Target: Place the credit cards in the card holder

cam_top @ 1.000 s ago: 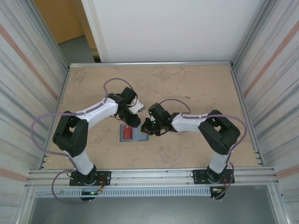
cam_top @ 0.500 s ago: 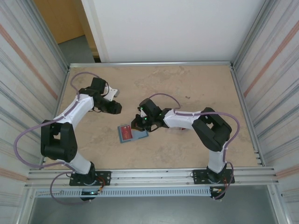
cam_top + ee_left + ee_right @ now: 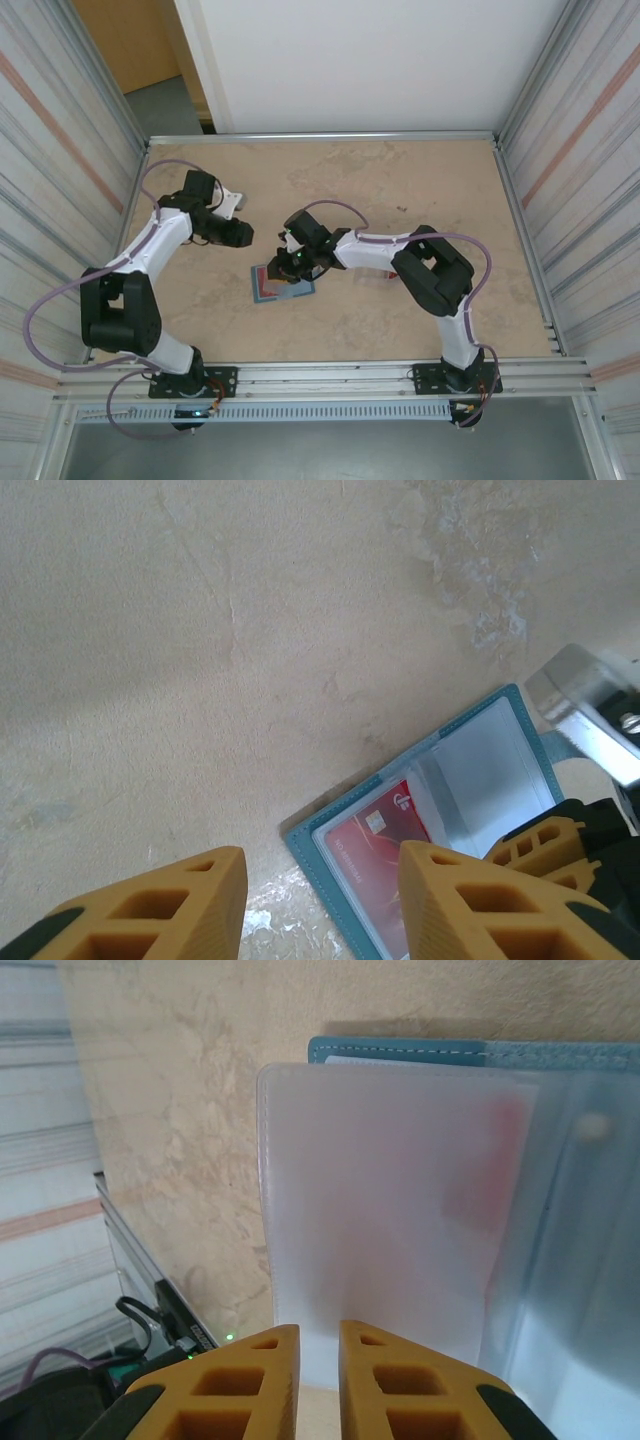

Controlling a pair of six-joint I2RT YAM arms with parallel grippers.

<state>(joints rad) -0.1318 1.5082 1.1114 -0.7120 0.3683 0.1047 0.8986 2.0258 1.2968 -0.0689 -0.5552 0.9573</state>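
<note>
The card holder [image 3: 285,287] lies open on the table, a teal-blue wallet with clear sleeves. In the left wrist view a red credit card [image 3: 385,830] sits inside a sleeve of the card holder [image 3: 310,842]. My right gripper [image 3: 290,262] hovers over its far edge. In the right wrist view my right gripper [image 3: 318,1345] is open only a narrow gap, and a clear sleeve leaf [image 3: 380,1210] stands up with its edge between the tips. The credit card [image 3: 492,1155] shows as a red blur behind it. My left gripper [image 3: 243,235] is open and empty, left of the wallet [image 3: 320,880].
Metal rails frame the table: near rail [image 3: 320,372], left rail [image 3: 125,250], right rail [image 3: 525,250]. Corrugated walls rise on both sides. One of the right gripper's fingers [image 3: 545,842] shows at the wallet's far end in the left wrist view.
My left arm has swung away from the wallet to the left. The right gripper has moved left across the wallet, turning the clear leaf over, and its jaws have parted slightly.
</note>
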